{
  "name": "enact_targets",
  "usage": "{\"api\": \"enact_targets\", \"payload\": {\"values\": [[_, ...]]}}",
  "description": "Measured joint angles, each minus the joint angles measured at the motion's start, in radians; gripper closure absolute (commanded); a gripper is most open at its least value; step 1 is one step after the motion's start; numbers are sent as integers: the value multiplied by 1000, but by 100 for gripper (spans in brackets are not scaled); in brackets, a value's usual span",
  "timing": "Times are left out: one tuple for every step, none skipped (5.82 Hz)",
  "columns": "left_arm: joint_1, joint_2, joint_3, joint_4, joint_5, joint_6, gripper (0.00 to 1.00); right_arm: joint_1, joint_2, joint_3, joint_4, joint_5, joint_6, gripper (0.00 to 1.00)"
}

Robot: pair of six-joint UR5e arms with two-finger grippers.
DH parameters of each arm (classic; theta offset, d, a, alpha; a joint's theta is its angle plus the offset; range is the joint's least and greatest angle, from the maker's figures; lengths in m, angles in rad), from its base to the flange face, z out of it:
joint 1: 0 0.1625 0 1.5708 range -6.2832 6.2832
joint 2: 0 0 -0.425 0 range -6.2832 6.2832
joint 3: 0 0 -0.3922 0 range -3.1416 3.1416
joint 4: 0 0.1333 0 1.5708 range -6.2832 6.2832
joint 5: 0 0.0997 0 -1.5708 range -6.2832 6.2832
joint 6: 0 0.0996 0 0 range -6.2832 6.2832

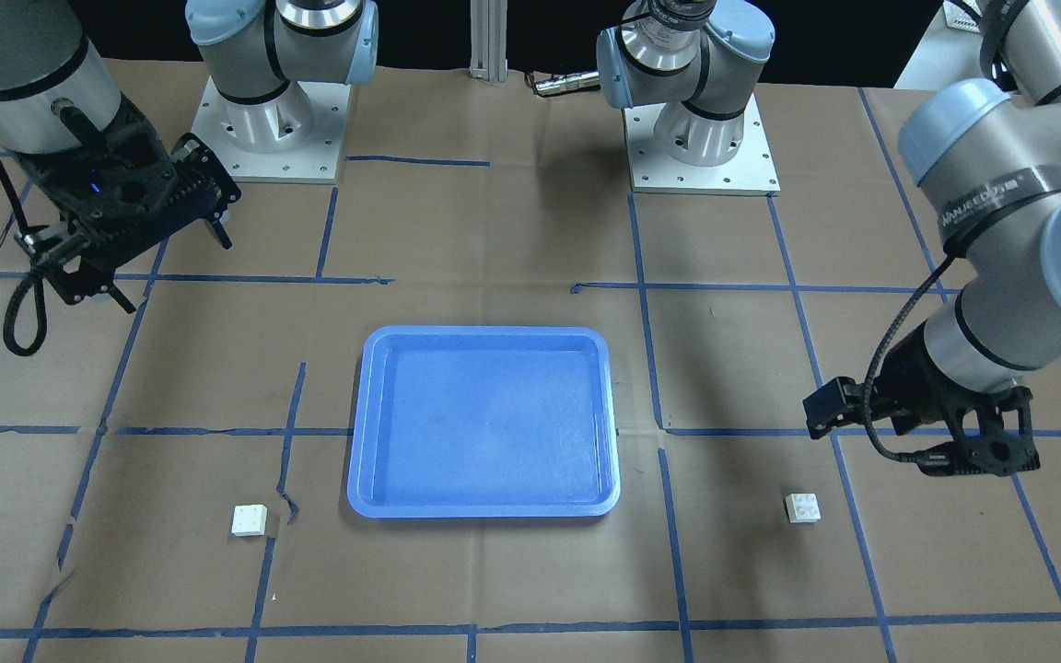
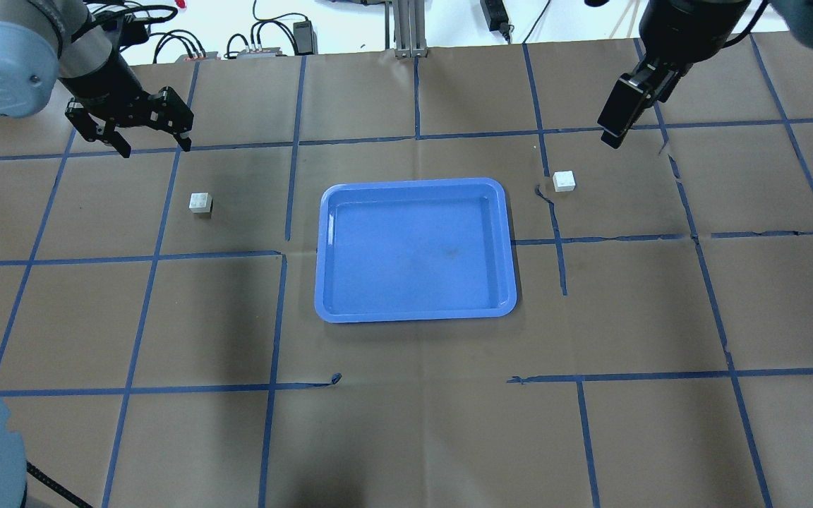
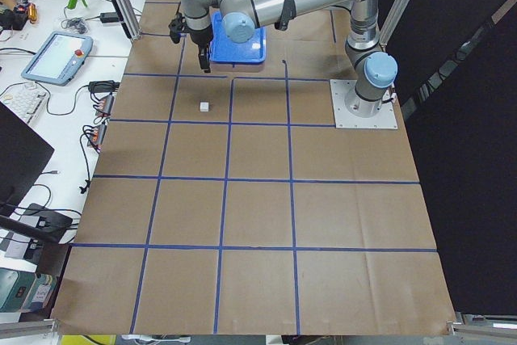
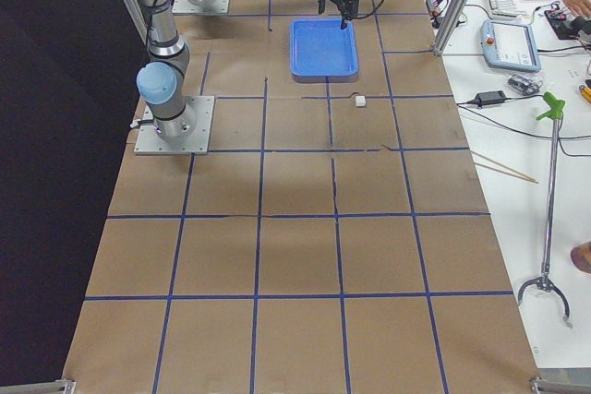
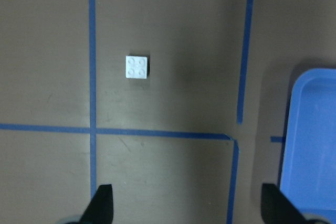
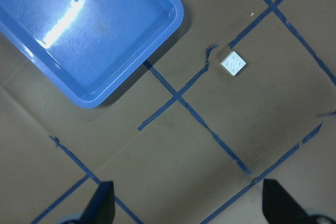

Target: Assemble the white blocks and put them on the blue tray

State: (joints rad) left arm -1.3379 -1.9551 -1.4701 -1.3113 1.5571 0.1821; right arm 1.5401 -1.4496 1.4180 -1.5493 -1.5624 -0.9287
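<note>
The blue tray [image 2: 413, 182] lies empty at the table's middle. One white block [image 2: 200, 203] sits on the paper to its left, also in the left wrist view [image 5: 137, 67]. My left gripper [image 2: 155, 148] hovers open and empty on my side of that block. The other white block [image 2: 564, 180] sits to the right of the tray, also in the right wrist view [image 6: 233, 63]. My right gripper [image 1: 179, 276] hovers open and empty, high above the table and away from its block. Both blocks lie studs up, apart from each other.
Brown paper with a blue tape grid covers the table; some tape is torn and lifted [image 6: 202, 69] near the right block. Both arm bases [image 1: 268, 129] stand on the robot's side. Benches with equipment line the table's far edge [image 2: 272, 35].
</note>
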Motion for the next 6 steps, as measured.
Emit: {"api": "enact_targets", "payload": {"values": [[7, -85, -8, 100, -4, 10, 2, -3, 25, -2, -49, 1, -231, 0], [9, -144, -13, 159, -8, 12, 2, -8, 50, -6, -88, 0, -445, 0], [9, -184, -30, 180, -10, 14, 2, -31, 79, -18, -102, 4, -610, 0], [9, -212, -55, 206, -7, 22, 2, -65, 116, -40, -104, 30, -717, 0], [9, -224, -70, 246, -3, 48, 7, -92, 156, -60, -105, 75, -781, 0], [9, -231, -79, 280, 0, 80, 20, -116, 204, -69, -111, 127, -836, 0]]}}
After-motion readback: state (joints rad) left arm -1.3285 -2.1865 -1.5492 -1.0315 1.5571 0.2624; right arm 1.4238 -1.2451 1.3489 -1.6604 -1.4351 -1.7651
